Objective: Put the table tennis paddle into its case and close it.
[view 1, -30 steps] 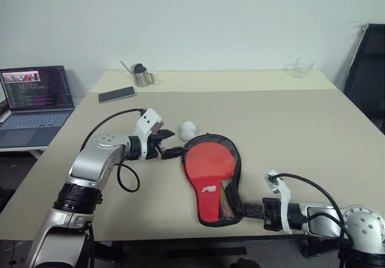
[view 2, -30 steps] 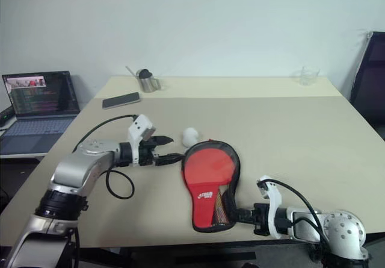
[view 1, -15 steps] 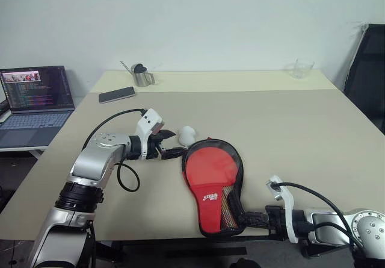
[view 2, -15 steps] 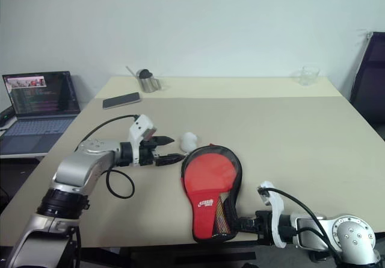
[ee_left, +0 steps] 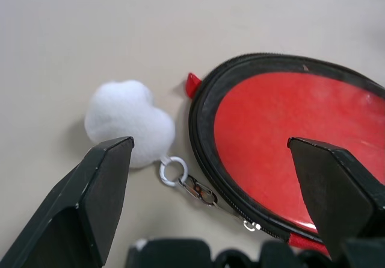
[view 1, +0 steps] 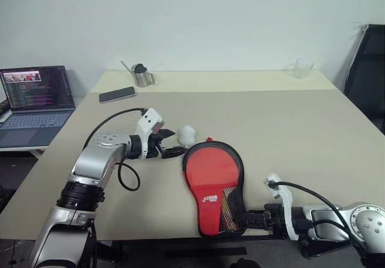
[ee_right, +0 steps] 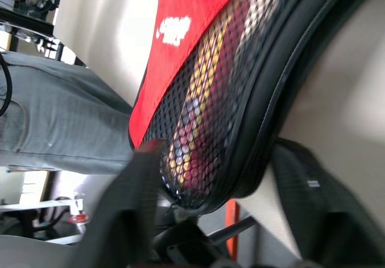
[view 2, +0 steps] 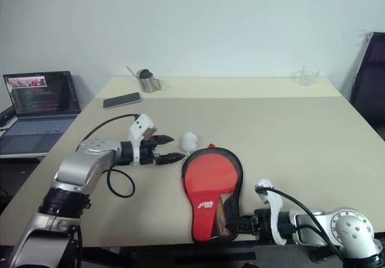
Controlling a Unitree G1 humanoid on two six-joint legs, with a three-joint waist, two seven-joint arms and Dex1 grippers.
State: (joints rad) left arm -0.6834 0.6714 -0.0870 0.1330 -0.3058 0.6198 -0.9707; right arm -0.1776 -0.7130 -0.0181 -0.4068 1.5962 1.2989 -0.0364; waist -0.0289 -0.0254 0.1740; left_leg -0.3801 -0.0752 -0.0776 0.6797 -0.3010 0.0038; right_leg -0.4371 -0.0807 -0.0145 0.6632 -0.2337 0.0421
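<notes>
The case (view 1: 213, 186) lies near the table's (view 1: 289, 123) near edge, paddle (ee_right: 198, 99) zipped inside. Right gripper (view 1: 252, 220) straddles its handle end, jaws parted, gripping nothing; left gripper (view 1: 170, 145) gapes by the zipper's white pompom (ee_left: 128, 122).

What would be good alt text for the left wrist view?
A black case with a red panel lies on a beige table, with a white fluffy charm clipped to its zip. The open left gripper frames them.

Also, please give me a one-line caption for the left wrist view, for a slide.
Open left gripper over the zipped case and its white fluffy charm on the table.
</notes>
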